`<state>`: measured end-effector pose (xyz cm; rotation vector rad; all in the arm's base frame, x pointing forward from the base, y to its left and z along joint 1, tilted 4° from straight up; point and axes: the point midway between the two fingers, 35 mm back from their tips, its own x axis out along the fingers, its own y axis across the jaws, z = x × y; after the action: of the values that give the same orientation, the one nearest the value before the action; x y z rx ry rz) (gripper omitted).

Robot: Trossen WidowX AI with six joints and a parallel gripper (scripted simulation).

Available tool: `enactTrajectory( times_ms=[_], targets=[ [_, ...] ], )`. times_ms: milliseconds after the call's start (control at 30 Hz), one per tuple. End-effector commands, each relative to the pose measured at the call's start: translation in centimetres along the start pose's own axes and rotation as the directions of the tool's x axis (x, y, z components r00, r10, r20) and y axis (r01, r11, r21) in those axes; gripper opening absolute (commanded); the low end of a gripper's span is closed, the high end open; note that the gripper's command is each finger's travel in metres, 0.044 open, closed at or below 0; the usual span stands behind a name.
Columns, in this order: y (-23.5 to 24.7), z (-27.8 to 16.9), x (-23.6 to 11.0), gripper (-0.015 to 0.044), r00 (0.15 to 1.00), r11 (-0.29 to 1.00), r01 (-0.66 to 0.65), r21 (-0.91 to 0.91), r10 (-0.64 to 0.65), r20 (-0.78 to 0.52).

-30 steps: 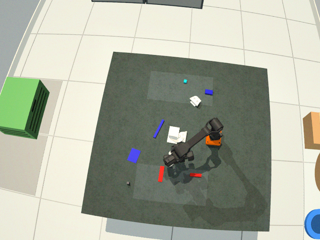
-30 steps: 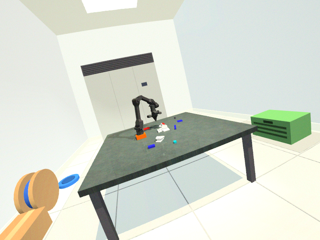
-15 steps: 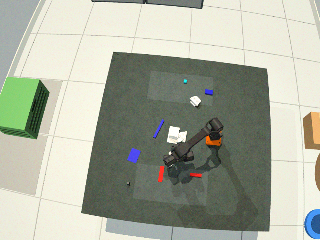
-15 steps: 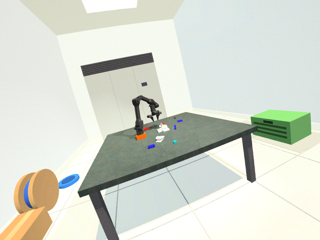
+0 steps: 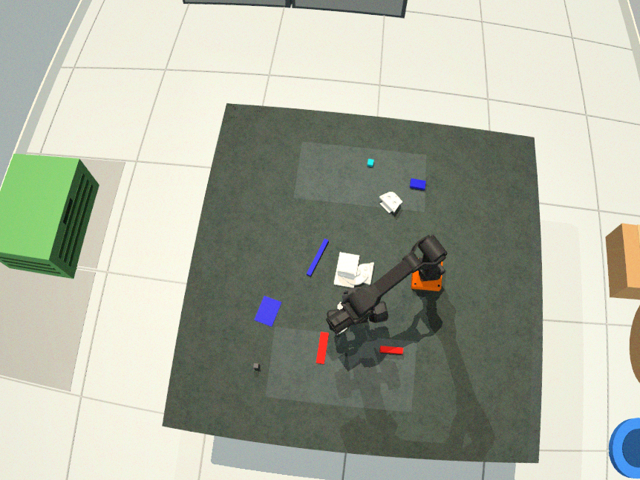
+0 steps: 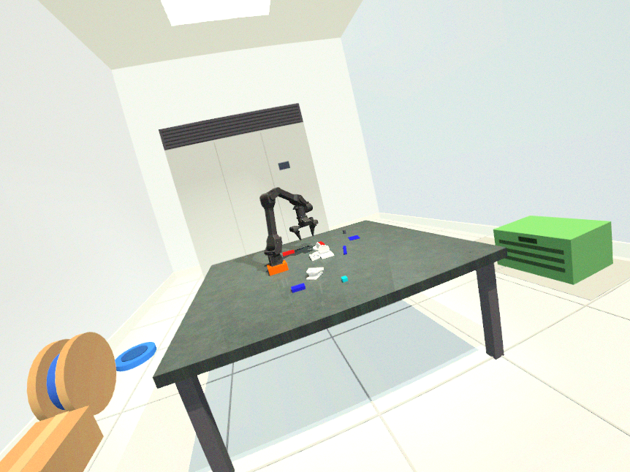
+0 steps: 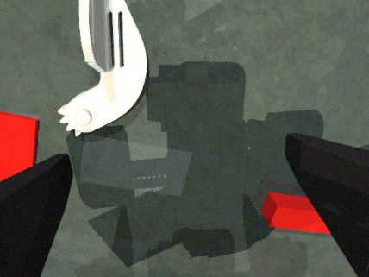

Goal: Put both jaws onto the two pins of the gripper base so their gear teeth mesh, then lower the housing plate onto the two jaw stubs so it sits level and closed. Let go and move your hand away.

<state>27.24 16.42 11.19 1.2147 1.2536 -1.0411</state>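
A white gripper base (image 5: 339, 282) lies left of the arm's foot, with a raised white block over its upper left part. A curved white part, looking like a jaw (image 5: 364, 272), is at its right side; whether it sits on a pin I cannot tell. A loose white toothed jaw (image 7: 134, 62) lies on the table at the wrist view's upper left, mostly hidden under the arm in the top view. A white piece that looks like the housing plate (image 5: 390, 200) (image 6: 314, 272) lies apart, farther back. My gripper (image 6: 306, 237) (image 7: 180, 154) is open and empty above the table, beside the loose jaw.
Two red blocks (image 5: 322, 348) (image 5: 391, 350) lie near the gripper. A long blue bar (image 5: 317, 257), a flat blue plate (image 5: 267, 310), a small blue block (image 5: 417, 184), a cyan cube (image 5: 370, 163) and a dark cube (image 5: 256, 366) lie around on the table.
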Motion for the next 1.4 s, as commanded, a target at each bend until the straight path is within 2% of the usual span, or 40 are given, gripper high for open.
enactTrajectory(
  times_ms=[0, 500, 1067, 1367],
  targets=[
    [0.0, 0.0, 0.0, 0.044, 1.0, 1.0, 0.0, 0.0, 0.0, 0.0],
    [0.0, 0.0, 0.0, 0.044, 1.0, 1.0, 0.0, 0.0, 0.0, 0.0],
    [0.0, 0.0, 0.0, 0.0, 1.0, 1.0, 0.0, 0.0, 0.0, 0.0],
    [0.0, 0.0, 0.0, 0.0, 1.0, 1.0, 0.0, 0.0, 0.0, 0.0]
  ],
)
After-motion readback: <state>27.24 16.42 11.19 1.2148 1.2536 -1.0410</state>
